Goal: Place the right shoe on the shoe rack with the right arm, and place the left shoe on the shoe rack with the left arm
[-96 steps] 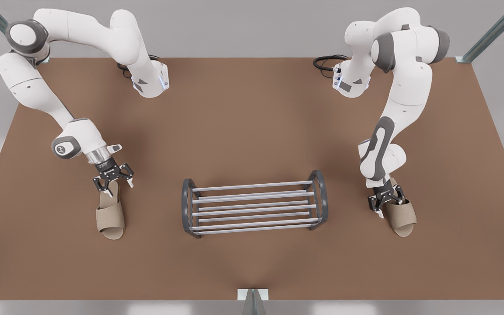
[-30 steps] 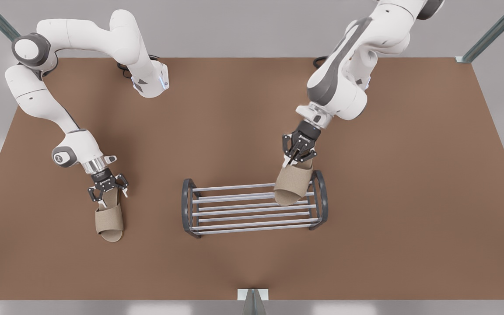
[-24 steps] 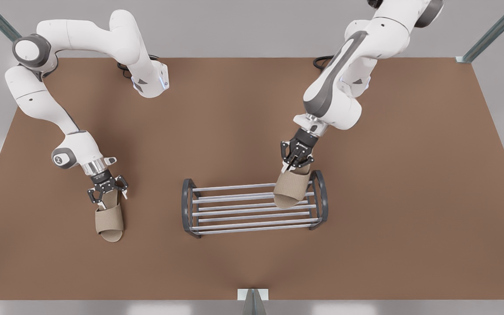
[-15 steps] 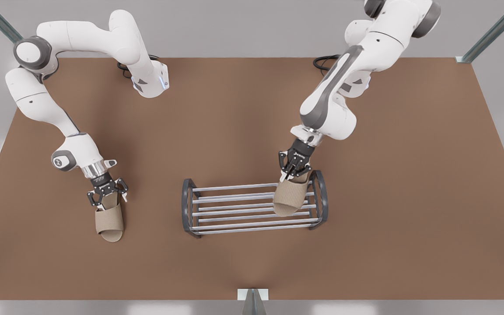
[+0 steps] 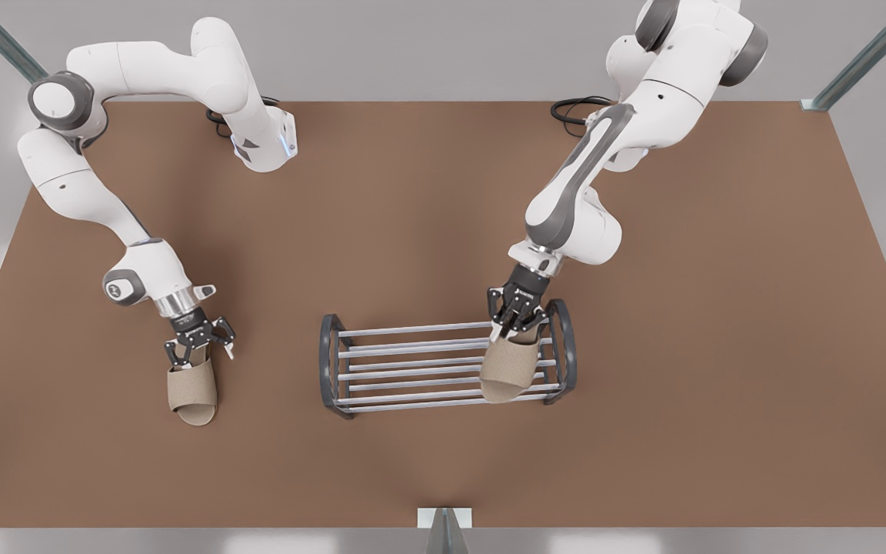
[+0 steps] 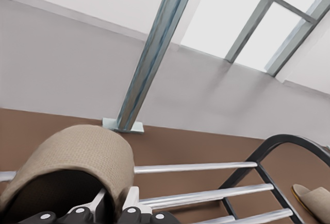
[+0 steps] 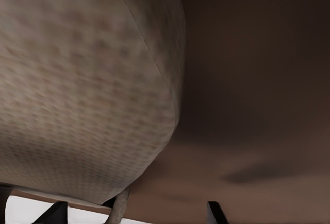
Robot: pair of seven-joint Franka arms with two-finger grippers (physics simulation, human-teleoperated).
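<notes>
The shoe rack (image 5: 412, 332), dark arched ends joined by silver bars (image 6: 206, 167), stands mid-table. My left gripper (image 5: 516, 325), on the arm at the front view's right, is shut on the upper band of the beige left shoe (image 5: 506, 373). That shoe (image 6: 77, 152) lies over the rack's end at the front view's right; I cannot tell if it rests on the bars. The right shoe (image 5: 193, 388) lies on the table at the front view's left, also seen past the rack (image 6: 312, 201) and close up (image 7: 77, 90). My right gripper (image 5: 198, 350) stands open, straddling its heel.
The brown table (image 5: 720, 346) has free room on all sides of the rack. A metal post (image 5: 443, 527) stands at the middle of the front edge, seen too from the left wrist (image 6: 154, 54). Both arm bases and their cables are along the back edge.
My left gripper carried the left shoe from the table onto the rack, then lowered and drew it toward the front bars. My right gripper shifted slightly and dropped closer onto the right shoe's heel.
</notes>
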